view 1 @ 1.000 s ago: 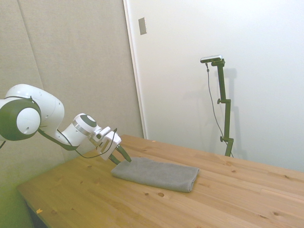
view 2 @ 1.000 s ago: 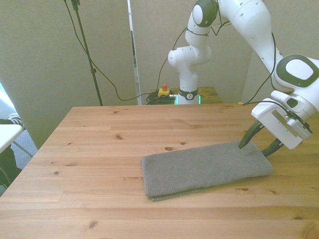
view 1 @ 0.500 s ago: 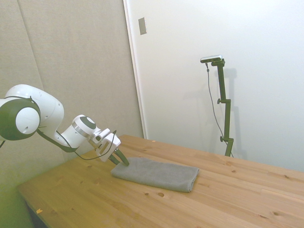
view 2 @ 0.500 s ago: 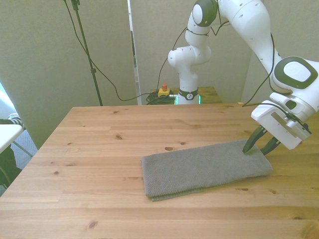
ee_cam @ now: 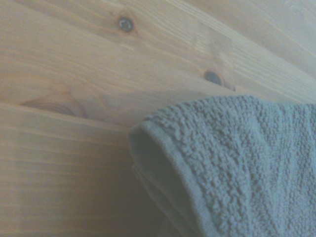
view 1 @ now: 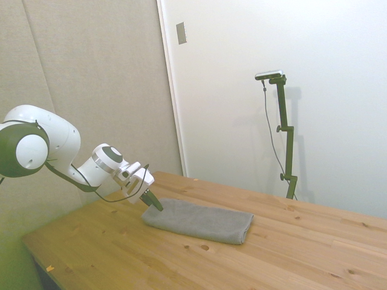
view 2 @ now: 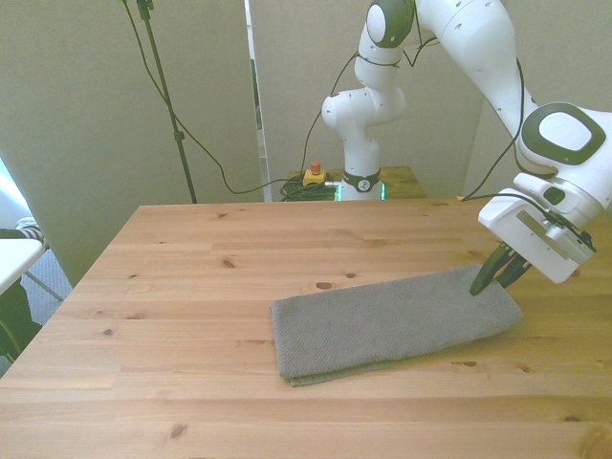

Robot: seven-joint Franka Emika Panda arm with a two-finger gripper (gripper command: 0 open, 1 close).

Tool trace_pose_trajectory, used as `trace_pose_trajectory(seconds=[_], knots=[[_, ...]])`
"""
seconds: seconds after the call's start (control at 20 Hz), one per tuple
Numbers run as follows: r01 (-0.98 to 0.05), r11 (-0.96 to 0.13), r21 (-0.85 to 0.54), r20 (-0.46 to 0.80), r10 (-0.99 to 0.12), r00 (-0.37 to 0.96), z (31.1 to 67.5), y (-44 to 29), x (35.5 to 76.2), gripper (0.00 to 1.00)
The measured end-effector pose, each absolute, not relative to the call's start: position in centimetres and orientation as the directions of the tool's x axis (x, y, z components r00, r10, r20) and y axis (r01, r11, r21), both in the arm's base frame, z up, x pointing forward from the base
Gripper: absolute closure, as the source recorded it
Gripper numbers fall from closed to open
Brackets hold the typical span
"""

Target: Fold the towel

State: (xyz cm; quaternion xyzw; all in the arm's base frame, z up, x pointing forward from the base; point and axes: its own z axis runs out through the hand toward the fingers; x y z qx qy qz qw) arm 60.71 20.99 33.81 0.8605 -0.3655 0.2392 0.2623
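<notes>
The table (view 2: 191, 287) is a broad slab of pale knotty planks, spreading out well past the jaws on every side. The arm (view 2: 478, 57) rises in white segments from its base and bends down to bring the gripper (view 2: 493, 274) low over the wood. The towel (view 2: 392, 322) lies flat on the table as a long grey folded strip; one short end sits right at the jaws, and the rest runs away from them toward the middle of the table. In the side view the towel (view 1: 199, 220) shows as a thick layered pad, its far end rounded, its near end meeting the gripper (view 1: 153, 202). The dark fingers (view 2: 486, 275) are drawn close together and slant down onto the top corner of that end; they seem to nip the upper layer of cloth, though the contact itself is too small to see clearly. Close by the jaws, the wrist view shows the towel (ee_cam: 237, 163) corner with its looped pile, a hemmed edge curling up off the layers under it, and bare wood (ee_cam: 74, 98) with dark knots just beyond.
</notes>
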Motion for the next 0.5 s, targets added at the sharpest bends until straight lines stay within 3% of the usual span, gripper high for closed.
trace_pose_trajectory(seconds=[0.5], knots=[[-0.807,-0.575,0.131,0.566,-0.625,0.537,42.0,14.1,60.1,1.00]])
